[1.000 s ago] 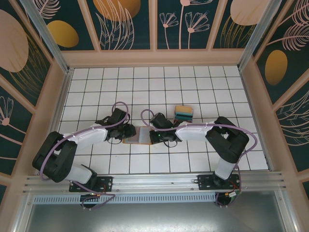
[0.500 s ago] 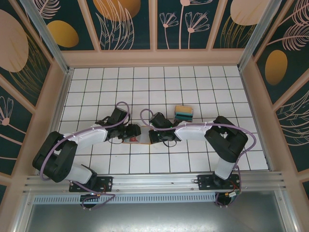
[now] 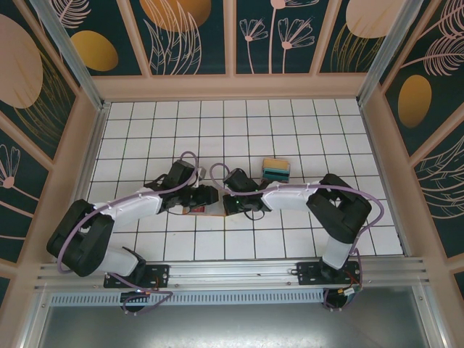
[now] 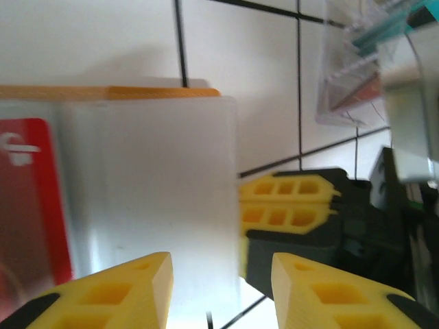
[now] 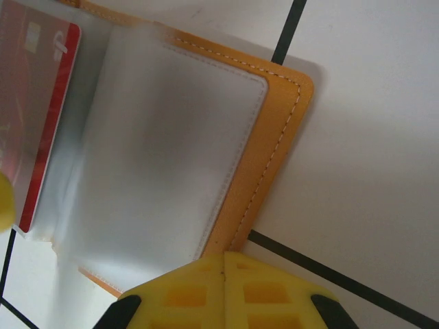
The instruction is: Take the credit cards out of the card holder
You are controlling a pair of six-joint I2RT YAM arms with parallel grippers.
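Jaws parted on left gripper (image 4: 219,281), poised over a frosted sleeve of the holder (image 5: 278,130). Clenched tight on right gripper (image 5: 223,277), at holder's orange edge; cannot tell whether pinching it. Holder open on tiled table (image 3: 290,239) between both grippers, from above a mere sliver. From wrists: red card (image 5: 38,103) in clear pocket, stitched orange border. From left wrist, also clear tray (image 4: 357,75) just beyond.

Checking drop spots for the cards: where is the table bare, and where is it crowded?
Bare: tiles between the clear tray and the back wall, the far-left corner, the rows nearer than the card holder. Crowded: left gripper and right gripper meet over the holder.
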